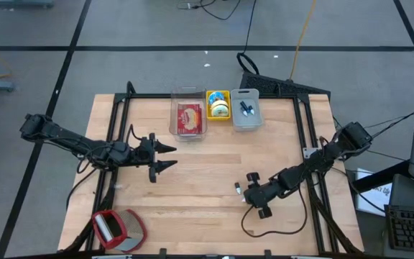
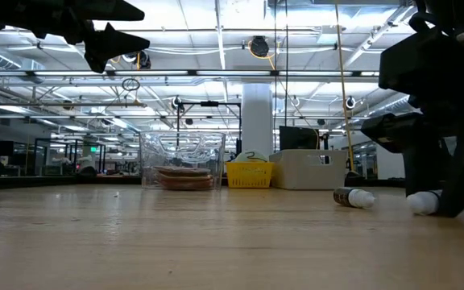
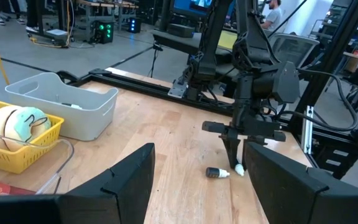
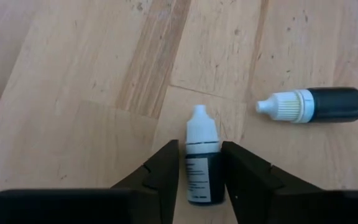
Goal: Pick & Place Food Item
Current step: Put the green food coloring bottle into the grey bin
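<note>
Right wrist view is where the present step is best read: a small dark dropper bottle with a white cap lies on its side on the wooden table, flanked on both sides by the fingers of the right gripper, which are drawn in close against it; whether they actually press on it cannot be told, and the bottle is not lifted. A second dropper bottle lies just beside it on the boards, untouched. From this the task is judged to be at its pick stage, with the lift, the carry and the placing all left to do. The left gripper is held above the table's left half with its fingers spread apart and nothing between them; that arm is taken to be waiting. Counted over the views: two loose dropper bottles on the table; three containers in a row at the far edge, namely a clear bin holding one reddish packaged item, a yellow basket holding what look like two rolls, and a grey bin with a few small dark things inside, too small to count surely. One red-rimmed object lies at the near left corner. Which container is meant for the bottles cannot be told from the scene.
</note>
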Motion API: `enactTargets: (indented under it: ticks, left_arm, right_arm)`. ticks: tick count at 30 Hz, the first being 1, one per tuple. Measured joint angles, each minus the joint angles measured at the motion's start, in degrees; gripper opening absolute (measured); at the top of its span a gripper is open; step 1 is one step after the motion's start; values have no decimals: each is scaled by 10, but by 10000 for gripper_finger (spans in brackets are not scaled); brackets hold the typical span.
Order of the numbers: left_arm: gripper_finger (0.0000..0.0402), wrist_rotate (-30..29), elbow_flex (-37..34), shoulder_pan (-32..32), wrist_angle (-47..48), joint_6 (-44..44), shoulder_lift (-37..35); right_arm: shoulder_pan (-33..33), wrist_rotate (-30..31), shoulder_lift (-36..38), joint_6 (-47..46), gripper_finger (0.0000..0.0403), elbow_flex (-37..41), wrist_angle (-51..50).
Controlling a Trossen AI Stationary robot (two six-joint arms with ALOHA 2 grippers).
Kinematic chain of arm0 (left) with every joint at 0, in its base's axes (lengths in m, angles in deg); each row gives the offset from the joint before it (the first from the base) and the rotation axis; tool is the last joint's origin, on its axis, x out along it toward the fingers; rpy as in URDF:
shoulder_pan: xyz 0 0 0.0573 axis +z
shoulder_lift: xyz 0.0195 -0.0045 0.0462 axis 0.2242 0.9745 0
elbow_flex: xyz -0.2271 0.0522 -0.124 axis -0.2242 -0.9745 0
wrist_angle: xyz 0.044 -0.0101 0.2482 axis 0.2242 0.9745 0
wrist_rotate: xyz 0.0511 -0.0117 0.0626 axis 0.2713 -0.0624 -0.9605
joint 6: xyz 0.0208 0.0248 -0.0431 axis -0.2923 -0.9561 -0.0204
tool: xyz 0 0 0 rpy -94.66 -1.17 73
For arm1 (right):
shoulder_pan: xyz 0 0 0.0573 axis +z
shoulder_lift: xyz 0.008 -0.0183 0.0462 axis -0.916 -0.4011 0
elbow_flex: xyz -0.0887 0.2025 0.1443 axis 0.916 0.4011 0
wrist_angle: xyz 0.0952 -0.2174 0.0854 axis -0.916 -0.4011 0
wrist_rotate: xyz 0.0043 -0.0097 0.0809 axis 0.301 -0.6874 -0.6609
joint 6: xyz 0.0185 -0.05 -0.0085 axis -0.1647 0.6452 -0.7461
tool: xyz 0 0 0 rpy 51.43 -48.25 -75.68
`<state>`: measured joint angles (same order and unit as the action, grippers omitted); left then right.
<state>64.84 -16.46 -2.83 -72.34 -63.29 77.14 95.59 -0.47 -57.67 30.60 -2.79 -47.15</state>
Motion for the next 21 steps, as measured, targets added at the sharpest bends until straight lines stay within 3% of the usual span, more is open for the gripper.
enactTargets:
  ticks: [10, 21]
  left_arm:
    - [253, 0, 0, 0, 0, 0, 0]
    - [253, 0, 0, 0, 0, 0, 0]
  right_arm:
    - [0, 2, 2, 0, 74, 0, 0]
    - [-22, 2, 78, 0, 83, 1, -2]
